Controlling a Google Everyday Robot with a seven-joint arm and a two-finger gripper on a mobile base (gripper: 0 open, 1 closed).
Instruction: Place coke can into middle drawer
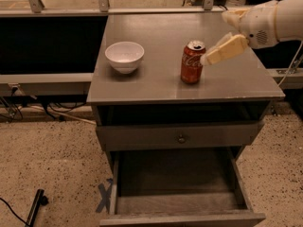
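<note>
The coke can (192, 62), red with white script and a silver top, stands upright on the grey cabinet top (156, 84), right of centre. My gripper (207, 58) comes in from the right on a white arm, and its tan tip is right beside the can's upper right side. The middle drawer (176, 203) is pulled out below, a shallow grey tray with a bare board floor and nothing in it.
A white bowl (124, 56) stands on the cabinet top left of the can. A closed grey drawer front with a round knob (181, 138) sits above the open drawer. Cables and a dark object (35, 206) lie on the speckled floor at left.
</note>
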